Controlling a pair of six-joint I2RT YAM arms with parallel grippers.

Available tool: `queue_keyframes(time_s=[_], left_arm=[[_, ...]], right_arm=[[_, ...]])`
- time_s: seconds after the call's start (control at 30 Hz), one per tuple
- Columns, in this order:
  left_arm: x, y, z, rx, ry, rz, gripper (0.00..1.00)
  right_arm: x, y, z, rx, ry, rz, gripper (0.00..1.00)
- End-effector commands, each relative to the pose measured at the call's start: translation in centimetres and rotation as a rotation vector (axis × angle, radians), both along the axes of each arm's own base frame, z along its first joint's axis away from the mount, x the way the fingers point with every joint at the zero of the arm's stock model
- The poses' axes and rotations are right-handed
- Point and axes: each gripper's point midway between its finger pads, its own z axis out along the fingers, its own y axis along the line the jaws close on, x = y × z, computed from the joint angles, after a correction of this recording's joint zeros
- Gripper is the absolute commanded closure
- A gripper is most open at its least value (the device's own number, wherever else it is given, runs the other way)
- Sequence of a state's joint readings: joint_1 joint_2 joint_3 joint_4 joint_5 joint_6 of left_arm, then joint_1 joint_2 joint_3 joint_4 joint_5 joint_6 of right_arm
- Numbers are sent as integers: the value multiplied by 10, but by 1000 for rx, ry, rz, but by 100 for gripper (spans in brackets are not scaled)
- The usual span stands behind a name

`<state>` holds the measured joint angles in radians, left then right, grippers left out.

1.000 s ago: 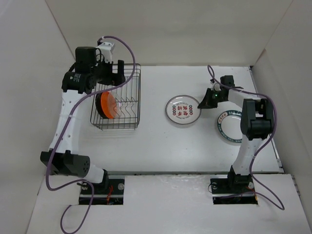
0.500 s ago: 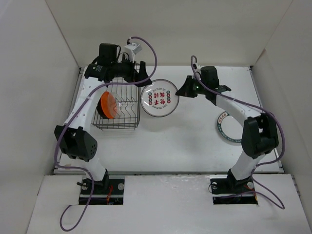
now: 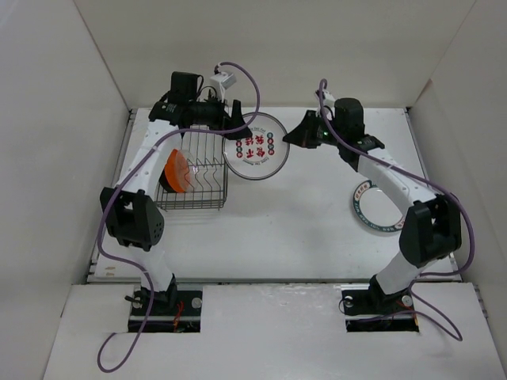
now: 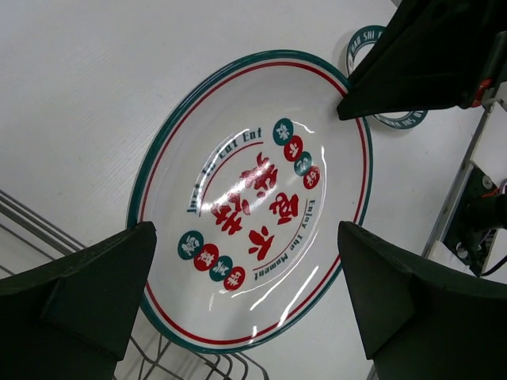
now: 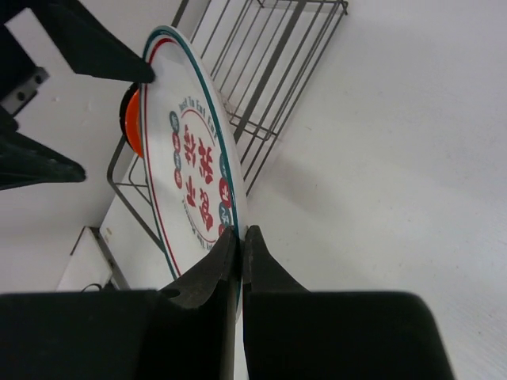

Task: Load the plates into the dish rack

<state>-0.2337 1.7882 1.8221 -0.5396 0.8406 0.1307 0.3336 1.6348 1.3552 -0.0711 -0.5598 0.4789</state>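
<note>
The white plate with red characters hangs tilted just right of the dish rack. My right gripper is shut on its right rim. My left gripper faces the plate's other side, open wide. Its two fingers stand either side of the plate; whether they touch it I cannot tell. A small orange plate stands upright in the rack, with a dark plate edge behind it. The larger white plate with a green patterned rim lies flat at the right.
The rack's wire wall is close below and left of the held plate. White enclosure walls border the table on three sides. Purple cables loop over both arms.
My right gripper has lifted the red-character plate off the table's middle and carried it left to the rack. My left arm has swung right from over the rack to meet the plate.
</note>
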Motion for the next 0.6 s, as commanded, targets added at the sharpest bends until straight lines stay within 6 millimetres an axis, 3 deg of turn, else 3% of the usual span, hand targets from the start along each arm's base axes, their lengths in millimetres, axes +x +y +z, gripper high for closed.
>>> queue_keyframes(time_s=[0.0, 0.3, 0.33, 0.43, 0.57], left_arm=[[3, -5, 25, -32, -83, -39, 3], [4, -5, 20, -25, -72, -43, 5], [4, -5, 20, -25, -72, -43, 5], [-1, -5, 33, -34, -109, -55, 1], [1, 7, 45, -12, -148, -2, 0]], right_arm=[[-19, 12, 80, 116, -224, 98, 100], [-21, 9, 79, 107, -233, 82, 100], [-14, 1, 83, 102, -245, 39, 100], [-2, -11, 68, 71, -211, -47, 100], [2, -29, 75, 59, -225, -124, 100]])
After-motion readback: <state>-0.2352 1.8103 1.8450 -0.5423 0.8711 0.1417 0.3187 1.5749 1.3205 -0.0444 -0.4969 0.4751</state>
